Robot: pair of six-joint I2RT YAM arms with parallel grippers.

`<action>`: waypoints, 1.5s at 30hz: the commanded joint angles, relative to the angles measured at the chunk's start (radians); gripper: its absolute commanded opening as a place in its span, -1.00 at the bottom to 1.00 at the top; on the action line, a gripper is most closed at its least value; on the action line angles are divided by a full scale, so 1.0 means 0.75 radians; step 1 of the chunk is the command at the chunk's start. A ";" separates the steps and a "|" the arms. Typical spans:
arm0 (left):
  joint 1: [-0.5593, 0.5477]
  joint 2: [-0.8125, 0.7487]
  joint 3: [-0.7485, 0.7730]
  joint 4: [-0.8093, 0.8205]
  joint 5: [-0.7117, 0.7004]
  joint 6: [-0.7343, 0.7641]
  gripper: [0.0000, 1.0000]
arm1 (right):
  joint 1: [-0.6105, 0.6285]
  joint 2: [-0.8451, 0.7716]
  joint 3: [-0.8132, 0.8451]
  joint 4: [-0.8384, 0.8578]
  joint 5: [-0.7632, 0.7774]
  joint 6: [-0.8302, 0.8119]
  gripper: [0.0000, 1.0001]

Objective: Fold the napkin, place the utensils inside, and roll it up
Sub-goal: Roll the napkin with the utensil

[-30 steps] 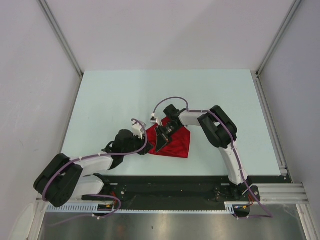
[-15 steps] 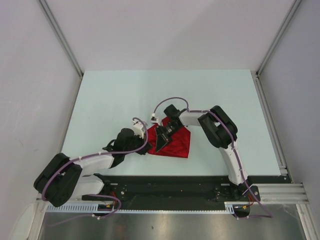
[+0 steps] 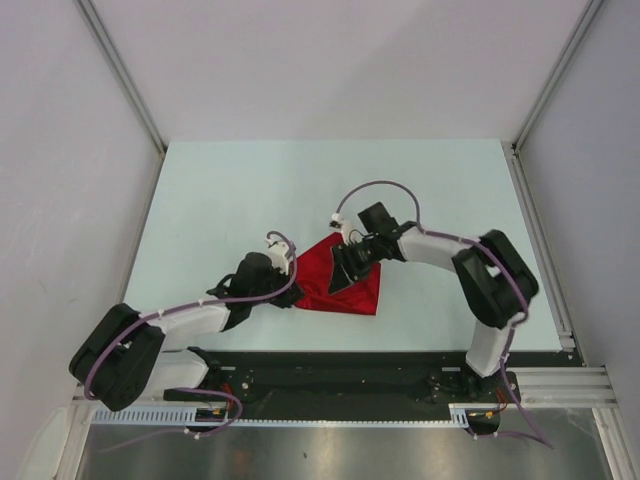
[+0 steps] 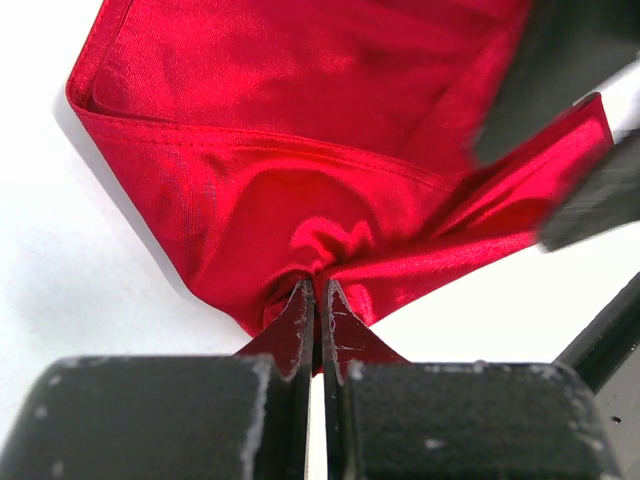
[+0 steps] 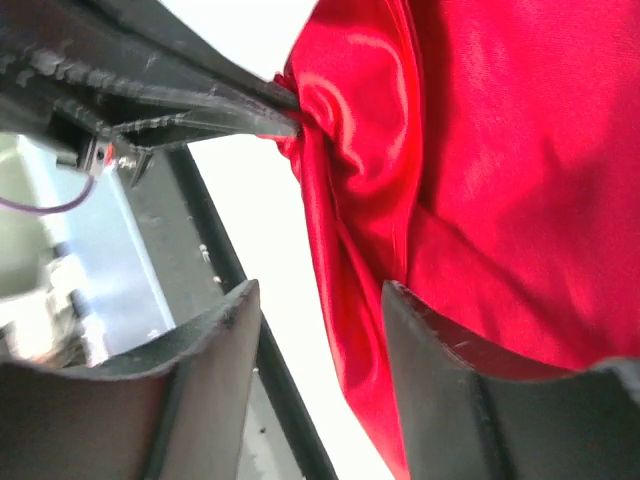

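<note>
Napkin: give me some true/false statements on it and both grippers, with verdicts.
1. The left gripper is shut on an edge of the napkin. True.
2. The right gripper is clamped on the napkin. False: its jaws stand apart over the cloth, with nothing pinched between them.
3. The napkin is rolled into a tight tube. False: it lies on the table as a loose, roughly triangular fold, bunched where the left gripper pinches it.
4. In the top view, the left gripper is at the napkin's left side and the right gripper is above its middle. True.
</note>
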 commanded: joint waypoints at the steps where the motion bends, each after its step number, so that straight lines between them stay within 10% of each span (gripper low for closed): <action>1: 0.007 0.033 0.044 -0.091 0.020 -0.022 -1.00 | 0.042 -0.303 -0.242 0.243 0.308 0.021 0.21; 11: 0.026 0.060 0.073 -0.107 0.048 -0.028 -1.00 | 0.343 -0.656 -0.435 0.200 0.979 -0.145 0.47; 35: 0.052 0.062 0.089 -0.125 0.063 -0.034 -1.00 | 0.431 -0.392 -0.306 -0.147 1.186 -0.037 0.38; 45: 0.067 0.056 0.095 -0.138 0.057 -0.036 -1.00 | 0.411 -0.330 -0.257 -0.262 1.092 -0.002 -0.07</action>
